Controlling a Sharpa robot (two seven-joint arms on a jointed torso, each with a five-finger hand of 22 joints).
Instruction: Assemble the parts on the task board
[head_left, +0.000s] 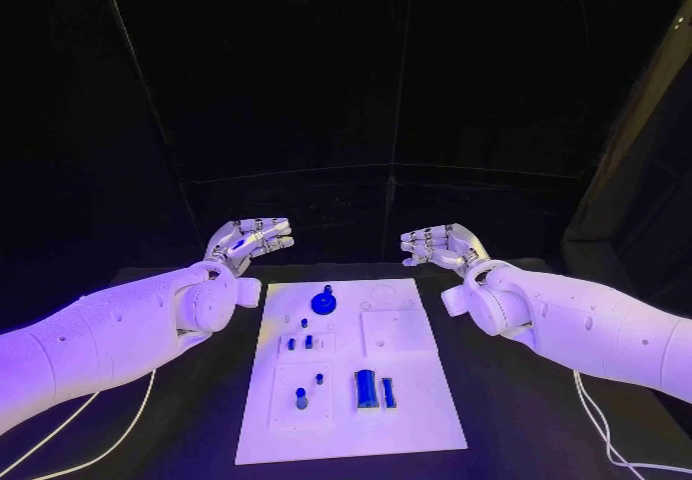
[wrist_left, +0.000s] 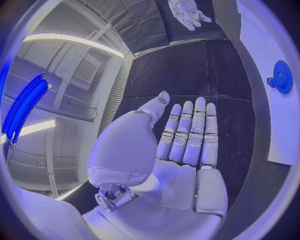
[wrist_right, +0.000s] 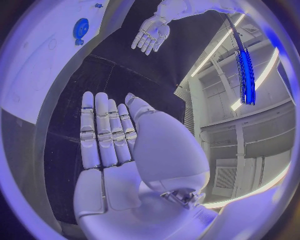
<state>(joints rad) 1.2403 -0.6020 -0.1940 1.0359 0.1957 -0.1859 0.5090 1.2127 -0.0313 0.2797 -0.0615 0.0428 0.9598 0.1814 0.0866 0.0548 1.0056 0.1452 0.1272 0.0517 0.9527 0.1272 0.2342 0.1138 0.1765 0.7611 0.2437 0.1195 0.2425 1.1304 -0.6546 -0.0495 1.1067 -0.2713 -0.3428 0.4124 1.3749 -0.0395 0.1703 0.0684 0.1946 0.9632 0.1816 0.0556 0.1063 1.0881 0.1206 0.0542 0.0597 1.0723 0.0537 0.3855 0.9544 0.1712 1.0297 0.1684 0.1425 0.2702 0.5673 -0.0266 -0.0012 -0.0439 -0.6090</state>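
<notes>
The white task board (head_left: 418, 420) lies in the middle of the black table. A blue gear (head_left: 325, 300) sits near its far end, also seen as the blue gear (wrist_left: 282, 76) and the blue gear (wrist_right: 80, 28). Small blue pegs (head_left: 299, 343) stand mid-board, and two blue bars (head_left: 375, 389) lie in a recess nearer me. My left hand (head_left: 248, 242) hovers beyond the board's far left corner, fingers straight and apart, holding nothing. My right hand (head_left: 441, 244) hovers beyond the far right corner, likewise empty. The wrist views show each flat palm: left hand (wrist_left: 181, 145), right hand (wrist_right: 112, 145).
The black table (head_left: 173, 420) extends on both sides of the board. White cables (head_left: 599, 425) trail along the table under each arm. A dark backdrop stands behind the table.
</notes>
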